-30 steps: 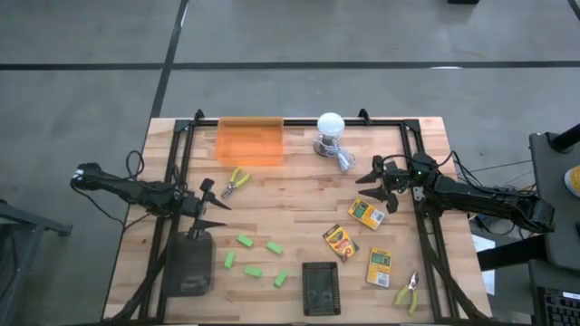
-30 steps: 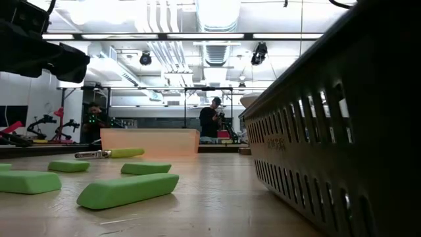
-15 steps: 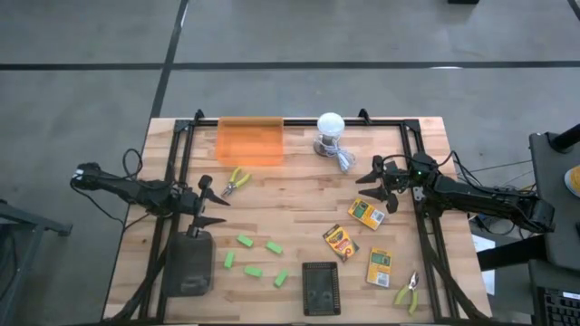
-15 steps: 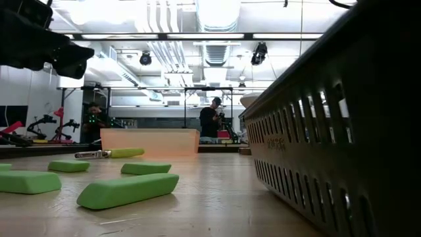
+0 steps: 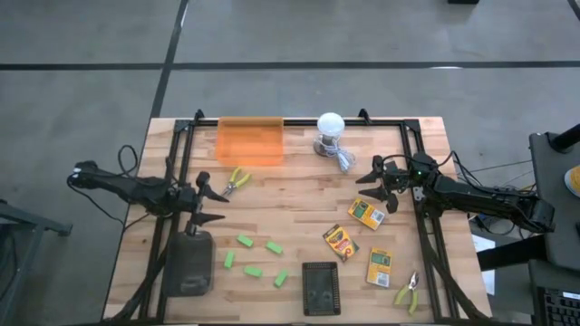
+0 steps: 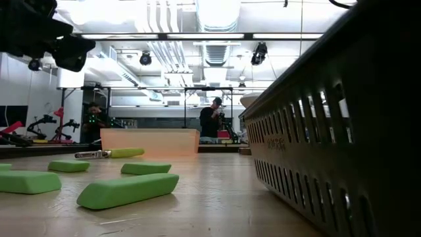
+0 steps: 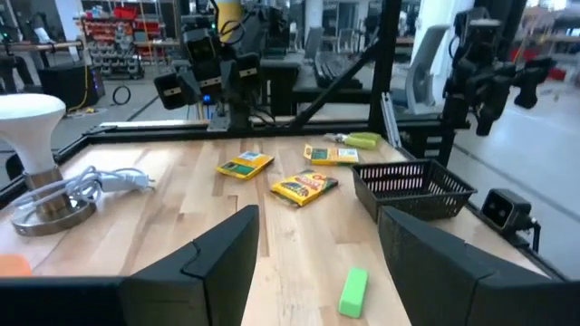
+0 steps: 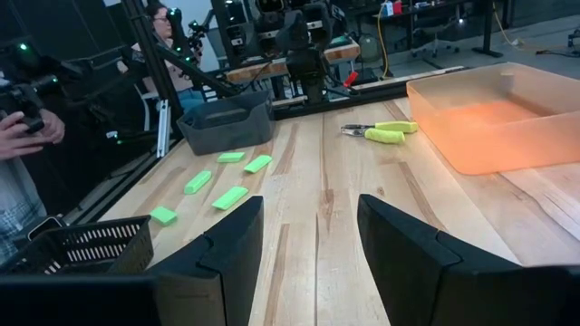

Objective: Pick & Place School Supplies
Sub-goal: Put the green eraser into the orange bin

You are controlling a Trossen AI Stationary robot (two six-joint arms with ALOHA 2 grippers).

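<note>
Five green blocks [image 5: 253, 258] lie flat on the near-left part of the table and also show as green blocks [image 8: 229, 196]. One pair of pliers [image 5: 237, 179] lies near the orange bin, a second pair of pliers [image 5: 408, 292] at the near right. Three crayon boxes [image 5: 367, 214] lie flat on the right, also seen as crayon boxes [image 7: 304, 186]. My left gripper [image 5: 208, 202] hovers open above the table's left side, beside the first pliers. My right gripper [image 5: 373, 187] hovers open just beyond the farthest crayon box. Both are empty, as my left gripper [image 7: 317, 272] and my right gripper [image 8: 313, 263] show in their wrist views.
A translucent orange bin [image 5: 250, 142] stands at the far edge, with a white bulb and cable [image 5: 330, 132] beside it. A dark basket [image 5: 188, 263] sits near left, and a smaller mesh basket [image 5: 320, 288] at the near edge. People [image 8: 27, 118] stand beyond the table.
My left gripper has risen a little and drifted slightly toward the far edge, staying open. My right arm and all the supplies have kept still.
</note>
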